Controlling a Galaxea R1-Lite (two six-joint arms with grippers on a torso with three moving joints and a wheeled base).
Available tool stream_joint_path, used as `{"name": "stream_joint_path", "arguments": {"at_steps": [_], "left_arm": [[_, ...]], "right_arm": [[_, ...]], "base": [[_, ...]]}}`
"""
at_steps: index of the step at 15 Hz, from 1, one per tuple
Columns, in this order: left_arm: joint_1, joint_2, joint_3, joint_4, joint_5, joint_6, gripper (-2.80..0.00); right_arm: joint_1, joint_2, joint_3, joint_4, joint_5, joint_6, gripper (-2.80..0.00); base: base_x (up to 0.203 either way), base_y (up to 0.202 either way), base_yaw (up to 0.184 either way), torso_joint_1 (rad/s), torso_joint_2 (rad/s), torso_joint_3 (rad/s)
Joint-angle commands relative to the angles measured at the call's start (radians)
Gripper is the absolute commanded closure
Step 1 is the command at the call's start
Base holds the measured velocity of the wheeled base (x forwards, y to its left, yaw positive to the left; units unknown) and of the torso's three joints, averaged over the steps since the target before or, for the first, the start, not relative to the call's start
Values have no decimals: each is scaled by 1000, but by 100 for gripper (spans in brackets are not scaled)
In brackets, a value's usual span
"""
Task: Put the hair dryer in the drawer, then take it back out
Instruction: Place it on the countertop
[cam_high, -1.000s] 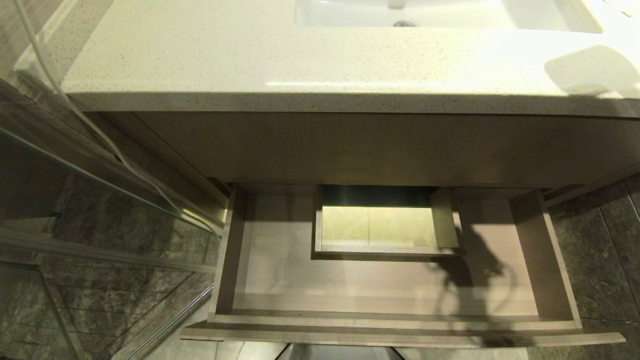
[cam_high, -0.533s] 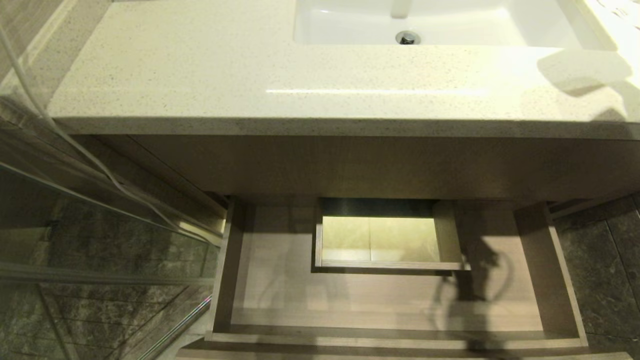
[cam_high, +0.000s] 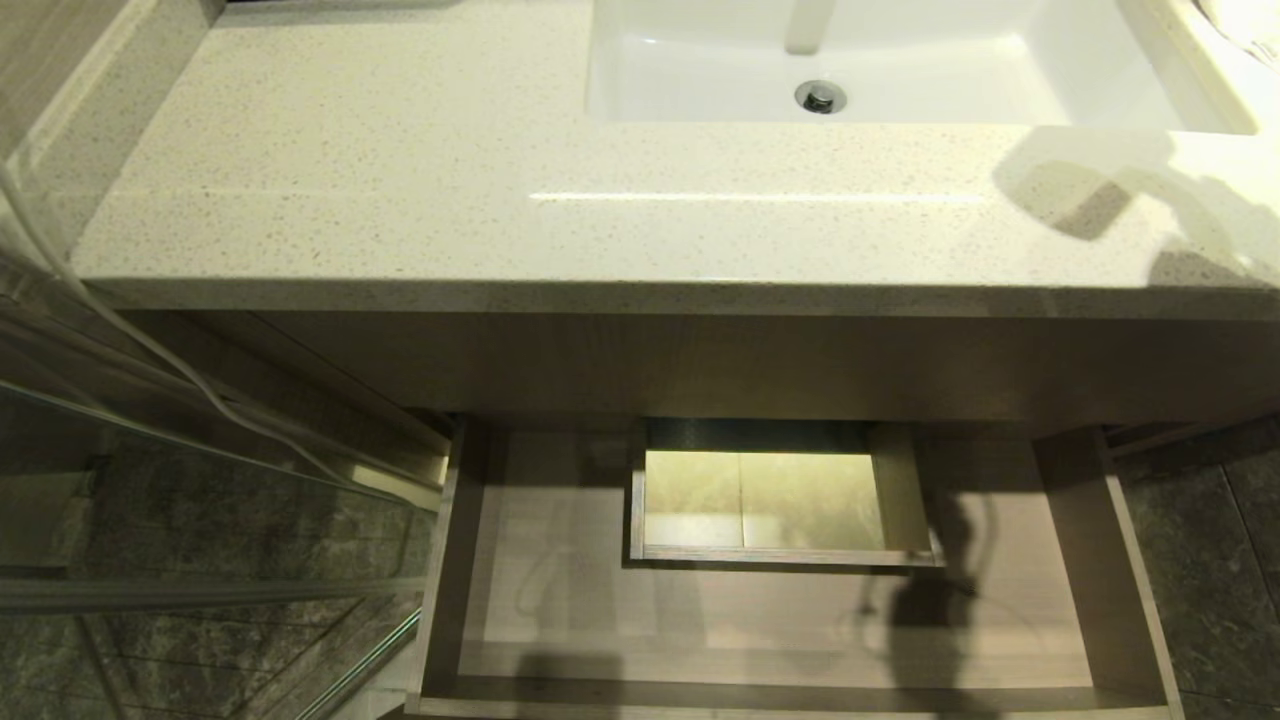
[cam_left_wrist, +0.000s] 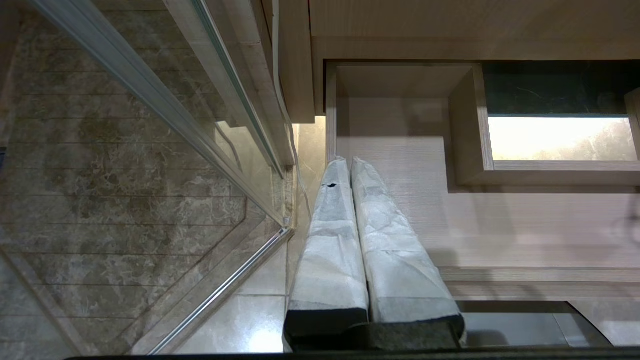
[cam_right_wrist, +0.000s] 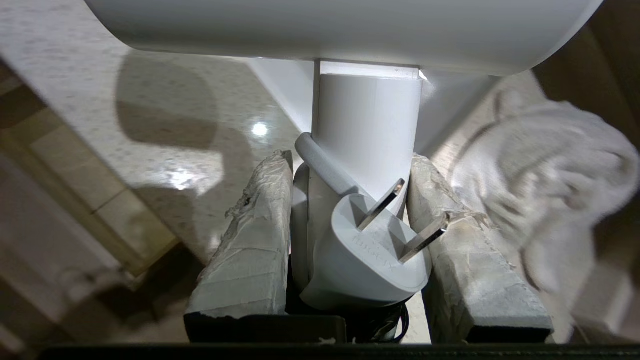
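Observation:
The white hair dryer (cam_right_wrist: 367, 120) fills the right wrist view: its thick barrel runs across the top and its handle comes down between the taped fingers. My right gripper (cam_right_wrist: 350, 162) is shut on that handle, above the speckled countertop, with the cord's plug (cam_right_wrist: 370, 260) lying against the handle. The head view shows neither gripper nor the dryer. The drawer (cam_high: 445, 560) stands pulled open below the counter, its pale floor (cam_high: 760, 620) bare. My left gripper (cam_left_wrist: 349, 161) hangs shut and empty over the drawer's left wall (cam_left_wrist: 331, 125).
A white sink (cam_high: 900, 70) is set in the speckled countertop (cam_high: 450, 180). A boxed cutout (cam_high: 770, 500) sits at the back of the drawer. A glass shower panel (cam_high: 200, 520) and a thin white cable (cam_high: 150, 340) lie left. A white cloth (cam_right_wrist: 550, 175) is beside the right gripper.
The head camera has moved: counter and drawer sit lower in the picture and more of the sink shows. The shadow on the counter's right end has spread leftward.

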Motion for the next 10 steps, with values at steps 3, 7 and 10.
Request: {"name": "stream_joint_path", "arguments": {"at_steps": [3,7,10], "left_arm": [[0,0,0,0,0,-1,0],[0,0,0,0,0,-1,0],[0,0,2,0,0,-1,0]], "right_arm": [[56,44,-2,289,174,-186,0],[128,113,-13,319,183,-209,0],[216,168,-13,252,184,-206,0]], "base": [[0,0,0,0,0,0],[0,0,0,0,0,0],[0,0,0,0,0,0]]}}
